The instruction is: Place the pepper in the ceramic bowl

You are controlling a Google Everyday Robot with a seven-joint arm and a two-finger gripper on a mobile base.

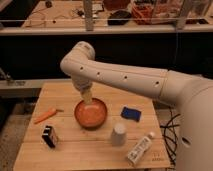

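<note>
The pepper is a slim orange object lying on the wooden table at the left, clear of the bowl. The ceramic bowl is round, reddish-orange and sits mid-table. My white arm reaches in from the right and bends down over the bowl. My gripper hangs over the bowl's far rim, to the right of the pepper and not touching it.
A small black box lies at the front left. A white upturned cup stands in front of the bowl's right side. A blue sponge lies right of the bowl. A white bottle lies at the front right.
</note>
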